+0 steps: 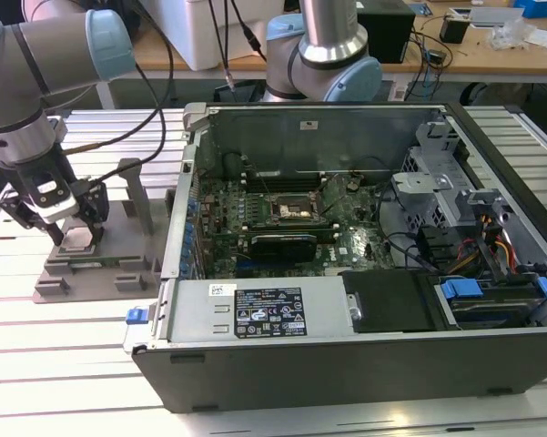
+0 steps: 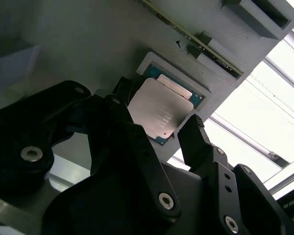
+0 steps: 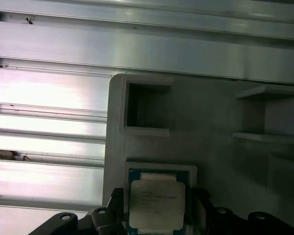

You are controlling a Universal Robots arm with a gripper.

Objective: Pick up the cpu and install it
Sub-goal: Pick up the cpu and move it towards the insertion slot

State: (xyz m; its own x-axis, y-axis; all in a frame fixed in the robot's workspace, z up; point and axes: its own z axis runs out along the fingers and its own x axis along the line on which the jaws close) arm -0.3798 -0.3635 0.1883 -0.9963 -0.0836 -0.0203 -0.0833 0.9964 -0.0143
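Observation:
The cpu (image 2: 159, 110), a small square chip with a silvery top and a green rim, lies flat in a recess of the grey fixture tray (image 1: 118, 264). In the first wrist view the cpu (image 3: 156, 198) sits at the near end of that tray (image 3: 210, 127). My gripper (image 1: 73, 238) hangs low over the tray at the exterior view's left. It is open, with a black finger (image 2: 195, 137) on each side of the chip and a small gap showing at the recess border. The black metal-framed socket (image 1: 291, 211) sits in the middle of the motherboard, inside the open computer case.
The open case (image 1: 346, 364) takes up the centre and the exterior view's right, with a power supply (image 1: 264, 309), drive bays and cables inside. Upright posts (image 1: 135, 187) stand on the tray beside my gripper. Everything rests on a ribbed aluminium table (image 1: 55, 364).

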